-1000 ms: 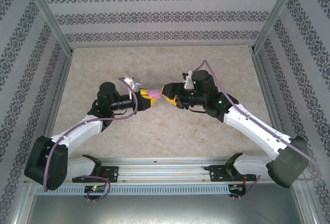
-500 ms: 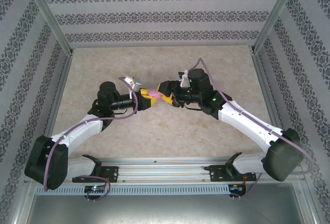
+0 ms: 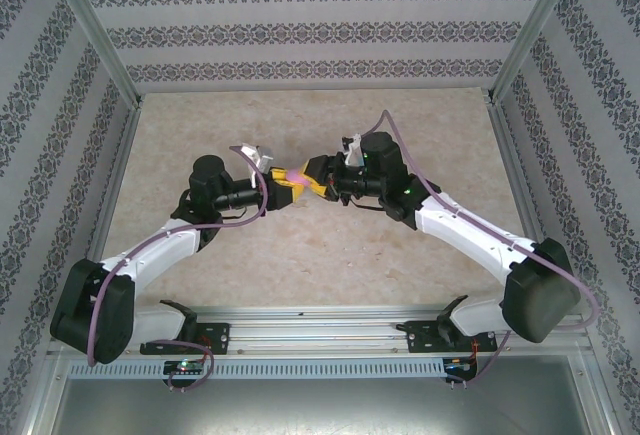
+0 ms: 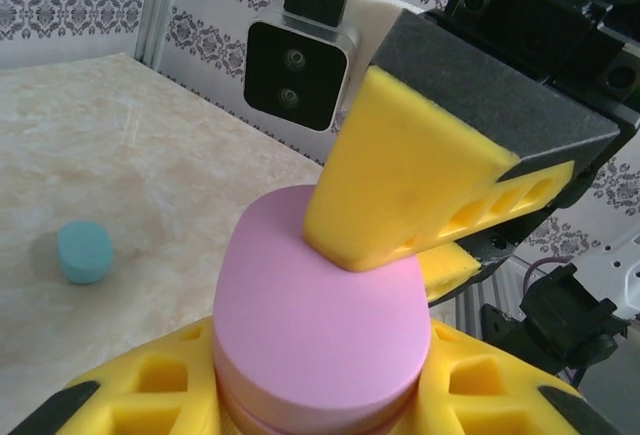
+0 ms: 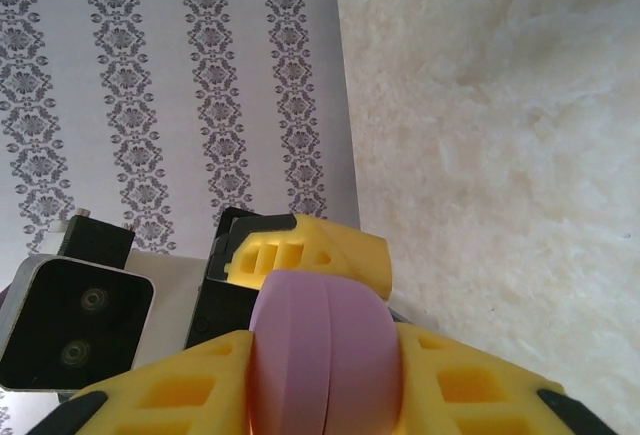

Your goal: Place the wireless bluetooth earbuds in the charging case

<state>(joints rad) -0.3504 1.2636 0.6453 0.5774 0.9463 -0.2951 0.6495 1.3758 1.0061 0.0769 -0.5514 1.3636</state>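
Both the left gripper (image 4: 320, 360) and right gripper (image 5: 325, 375) pinch the pink charging case (image 4: 305, 300). It seems shut, and one light blue charging case lies apart, left of the left gripper.

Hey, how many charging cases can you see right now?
2: the pink case, held between the left gripper and the right gripper, and the light blue one on the table. Others may be hidden.
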